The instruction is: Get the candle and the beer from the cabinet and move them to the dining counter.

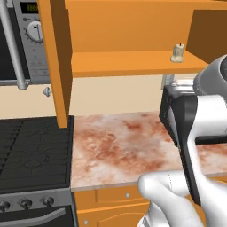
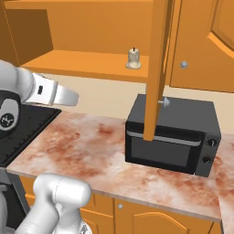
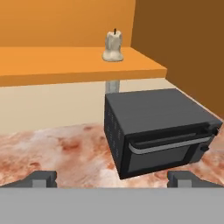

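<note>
The candle (image 3: pixel 113 46) is small, cream-white and lumpy. It stands upright near the right end of the lower shelf in the open orange cabinet (image 1: pixel 133 62); both base views show the candle (image 1: pixel 178 53) (image 2: pixel 133 58) too. In the hand view my gripper (image 3: pixel 113 178) is open, its fingertips (image 3: pixel 43 178) wide apart with nothing between them. It sits well short of and below the candle, over the marbled worktop. The beer and the dining counter are out of view.
A black microwave (image 2: pixel 173 137) stands on the marbled worktop (image 2: pixel 87 146) under the shelf's right end. An open cabinet door (image 2: pixel 157 68) hangs edge-on in front of it, another door (image 1: pixel 57 62) at the left. A stove (image 1: pixel 31 150) lies left of the worktop.
</note>
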Controlling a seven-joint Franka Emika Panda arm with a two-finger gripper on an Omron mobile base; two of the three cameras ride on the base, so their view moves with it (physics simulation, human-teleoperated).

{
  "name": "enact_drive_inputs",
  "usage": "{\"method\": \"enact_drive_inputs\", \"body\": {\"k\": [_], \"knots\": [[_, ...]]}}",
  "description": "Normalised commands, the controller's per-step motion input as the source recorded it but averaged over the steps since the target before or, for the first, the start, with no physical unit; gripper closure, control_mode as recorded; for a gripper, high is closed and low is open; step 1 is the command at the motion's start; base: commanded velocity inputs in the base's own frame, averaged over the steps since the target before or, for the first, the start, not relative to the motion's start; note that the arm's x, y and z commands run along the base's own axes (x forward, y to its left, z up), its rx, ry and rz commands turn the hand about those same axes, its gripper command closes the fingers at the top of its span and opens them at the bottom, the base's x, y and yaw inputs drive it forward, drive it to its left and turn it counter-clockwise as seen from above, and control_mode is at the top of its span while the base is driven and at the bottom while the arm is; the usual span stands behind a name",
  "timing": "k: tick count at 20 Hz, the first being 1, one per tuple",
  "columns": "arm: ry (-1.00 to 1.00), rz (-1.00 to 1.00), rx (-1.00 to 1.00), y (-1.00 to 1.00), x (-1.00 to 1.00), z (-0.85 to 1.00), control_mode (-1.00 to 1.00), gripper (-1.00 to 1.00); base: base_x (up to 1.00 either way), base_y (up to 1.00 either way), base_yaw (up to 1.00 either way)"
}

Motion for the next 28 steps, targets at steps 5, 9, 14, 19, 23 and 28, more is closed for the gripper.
{"method": "enact_drive_inputs", "body": {"k": [5,9,14,19,23,28], "knots": [[-0.06,0.0,-0.04,-0.01,0.05,0.35,-1.0,-1.0,0.0,0.0,0.0],[-0.17,0.0,-0.05,-0.05,0.24,0.18,-1.0,-1.0,0.0,0.0,0.0],[-0.03,0.0,0.0,-0.05,0.33,0.22,-1.0,-1.0,0.0,0.0,0.0],[-0.01,0.0,0.0,-0.11,0.44,0.16,-1.0,-1.0,0.0,0.0,0.0],[-0.01,0.0,0.0,-0.21,0.43,0.07,-1.0,-1.0,0.0,0.0,0.0],[0.0,0.0,0.0,-0.29,0.41,-0.01,-1.0,-1.0,0.0,0.0,0.0]]}}
